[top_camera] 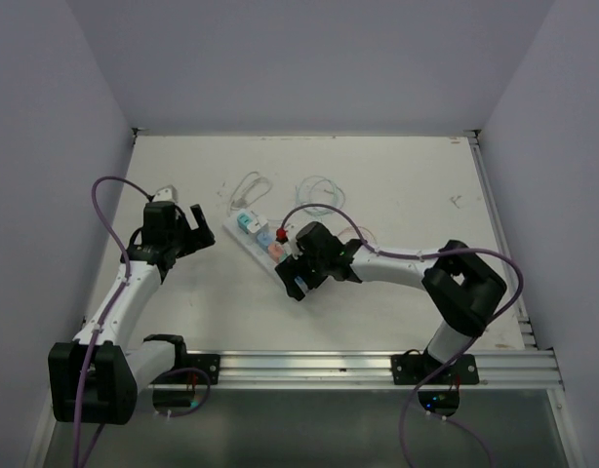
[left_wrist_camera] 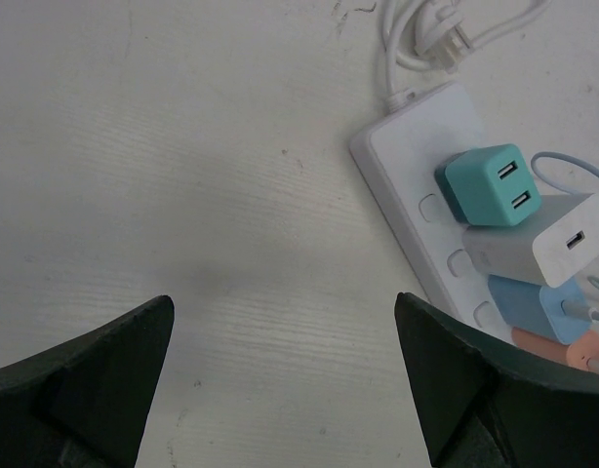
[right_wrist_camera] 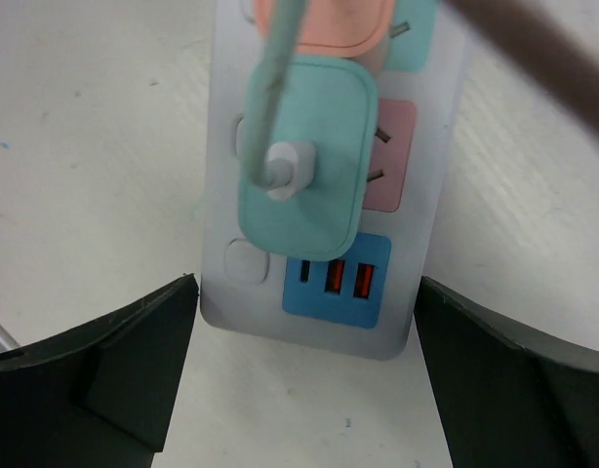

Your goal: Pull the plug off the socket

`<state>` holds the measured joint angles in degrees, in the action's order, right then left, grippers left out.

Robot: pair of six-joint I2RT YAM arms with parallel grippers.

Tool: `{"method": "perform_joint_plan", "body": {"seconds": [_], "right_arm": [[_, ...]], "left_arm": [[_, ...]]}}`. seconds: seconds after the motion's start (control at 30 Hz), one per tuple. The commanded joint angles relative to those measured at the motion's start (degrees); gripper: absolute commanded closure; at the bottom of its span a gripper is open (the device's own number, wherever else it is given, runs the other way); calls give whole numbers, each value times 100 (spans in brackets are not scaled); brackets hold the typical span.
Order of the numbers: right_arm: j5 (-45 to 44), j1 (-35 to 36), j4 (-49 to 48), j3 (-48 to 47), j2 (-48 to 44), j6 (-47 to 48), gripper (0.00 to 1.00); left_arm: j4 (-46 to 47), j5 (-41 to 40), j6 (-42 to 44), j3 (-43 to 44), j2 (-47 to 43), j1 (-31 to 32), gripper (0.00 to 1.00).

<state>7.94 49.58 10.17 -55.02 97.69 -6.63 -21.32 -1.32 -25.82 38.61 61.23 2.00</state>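
socket lies on worktop, teal plug seated near its end. my right pincer open, straddling socket there. i'd drop lower, pinch plug body not cable, pull straight up; left pincer open, should pin socket.

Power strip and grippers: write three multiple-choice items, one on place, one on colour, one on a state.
1. In the right wrist view, the USB end of the power strip lies: A. between the fingers of the right gripper; B. left of both fingers; C. out of view.
2. The USB panel is: A. pink; B. blue; C. white.
3. The left gripper is: A. shut on the power strip; B. shut, empty; C. open over the table.
Answers: 1 A, the strip's end sits in the gap between the fingers. 2 B, the panel around the ports is blue. 3 C, its fingers stand wide apart with only table between.
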Motion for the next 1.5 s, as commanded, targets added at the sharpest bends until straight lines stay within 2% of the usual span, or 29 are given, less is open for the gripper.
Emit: {"method": "perform_joint_plan", "body": {"seconds": [0.0, 0.27, 0.47, 0.8, 1.1, 1.3, 1.47], "right_arm": [[-425, 481, -244, -8, -365, -707, 5], [-1821, 614, -68, 167, -1146, -1489, 6], [-2016, 632, -51, 10, -1472, -1648, 11], [-2042, 992, 169, -623, -779, -1648, 17], [-2552, 1062, 239, -1054, -66, -1701, 25], [-2342, 1054, 99, -1221, 215, -1657, 35], [-2254, 1054, 81, -1283, 347, -1639, 53]], "left_arm": [[304, 97, 69, 24, 29, -33, 0], [322, 97, 51, -3, -15, -33, 0], [330, 229, 51, 6, -6, -42, 0], [322, 229, 42, 24, -32, -33, 0], [330, 264, 34, 6, -24, -33, 0], [357, 413, -45, -73, 20, -33, 0], [471, 790, -501, -380, -32, -33, 0]]}}
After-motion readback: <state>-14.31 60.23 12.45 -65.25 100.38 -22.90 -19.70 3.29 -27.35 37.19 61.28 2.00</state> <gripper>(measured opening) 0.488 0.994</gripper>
